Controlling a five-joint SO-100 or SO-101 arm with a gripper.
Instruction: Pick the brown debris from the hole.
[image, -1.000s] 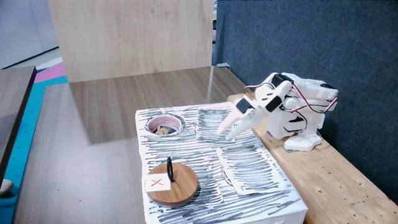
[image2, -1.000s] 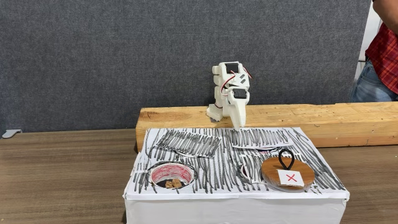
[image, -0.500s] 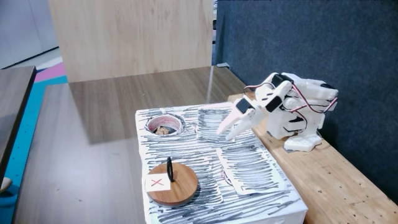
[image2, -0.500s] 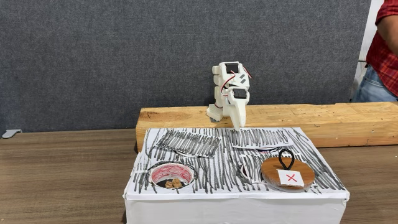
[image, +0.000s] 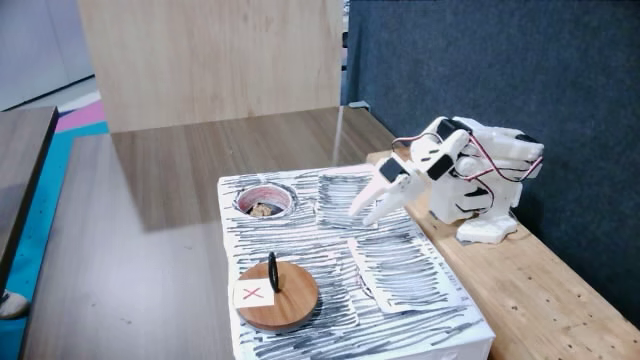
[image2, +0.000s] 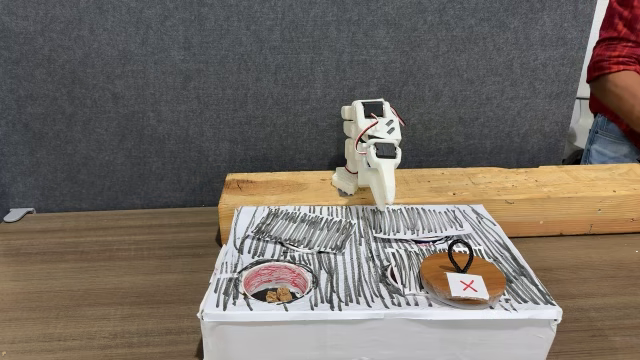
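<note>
The brown debris (image: 264, 209) (image2: 278, 294) lies as small tan lumps inside the round, red-rimmed hole (image: 243, 195) (image2: 262, 270) in the top of a white box scribbled with black lines. My white gripper (image: 367, 217) (image2: 381, 204) is partly open, its tip pointing down just above the box's far edge, well away from the hole. Nothing is held between its fingers. The arm is folded on the wooden beam behind the box.
A round wooden disc (image: 290, 297) (image2: 440, 278) with a black loop handle and a red X label lies on the box top. The striped box (image: 400, 270) (image2: 330, 305) stands against a wooden beam (image: 530, 280) (image2: 520, 190). A person (image2: 612, 90) in a red checked shirt stands at the right edge.
The arm and gripper have not moved. The person at the right edge has shifted slightly.
</note>
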